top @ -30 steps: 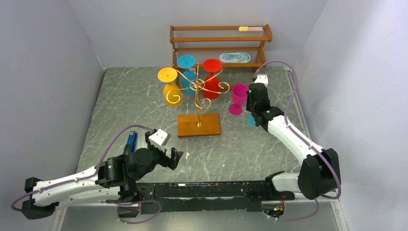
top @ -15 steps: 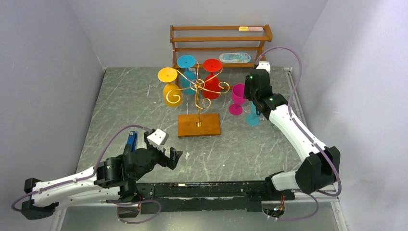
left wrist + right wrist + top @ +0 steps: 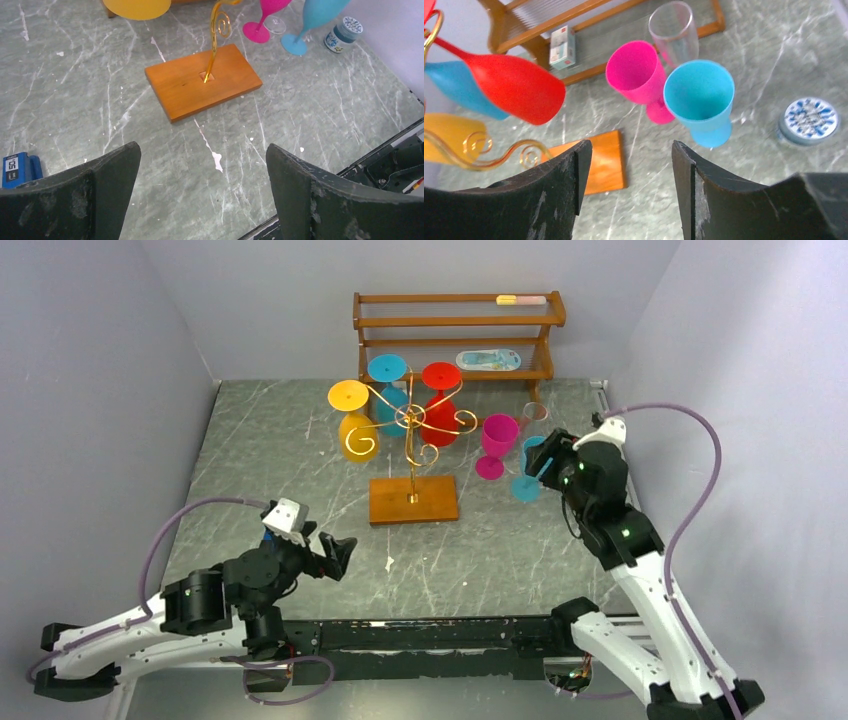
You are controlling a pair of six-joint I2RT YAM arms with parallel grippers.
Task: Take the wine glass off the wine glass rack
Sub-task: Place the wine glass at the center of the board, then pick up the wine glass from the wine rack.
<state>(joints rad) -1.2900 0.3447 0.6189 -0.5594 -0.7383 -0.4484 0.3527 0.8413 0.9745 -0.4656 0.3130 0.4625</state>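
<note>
White veins are streaking the grey marbled desk. The gold scroll-wire wine glass rack is gleaming on its orange-brown base; yellow wine glass, blue wine glass, red wine glass, pink wine glass and turquoise wine glass are glowing.

1. No readable word, brand or number anywhere in view.
2. White printed label on the blue object at the left wrist view's edge: too small to read.
3. Print on the small box: blurred, unreadable.
4. Blue-and-white pattern on the round lid: no letters discernible.
</note>
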